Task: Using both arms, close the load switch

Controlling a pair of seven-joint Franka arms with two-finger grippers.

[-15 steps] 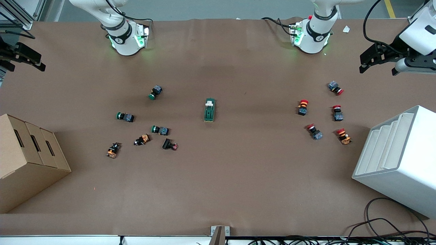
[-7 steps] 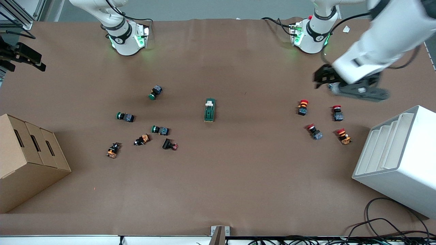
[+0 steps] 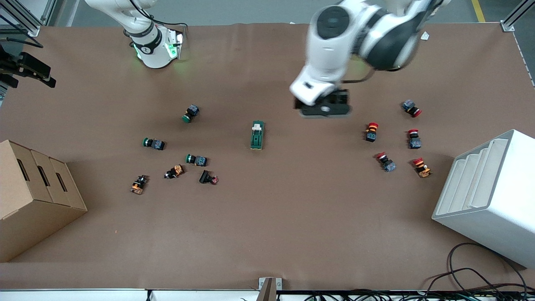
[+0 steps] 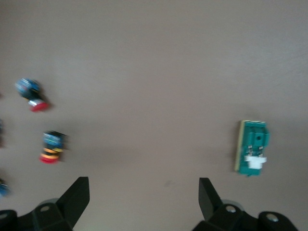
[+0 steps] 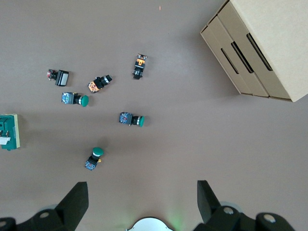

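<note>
Front view: load switch (image 3: 257, 135) lies alone mid-worktop (image 3: 267, 234), both ends reachable; left gripper (image 3: 325, 106) hangs over bare worktop just beside it, fingers (image 4: 77, 195) spread for approach; right gripper (image 5: 139, 204), fingers spread, waits above its end.

The left pincer (image 3: 325, 109) has swung in from the left arm's end of the tabletop (image 3: 292, 217). It now hangs open over bare tabletop near the load switch (image 3: 257, 135).
</note>
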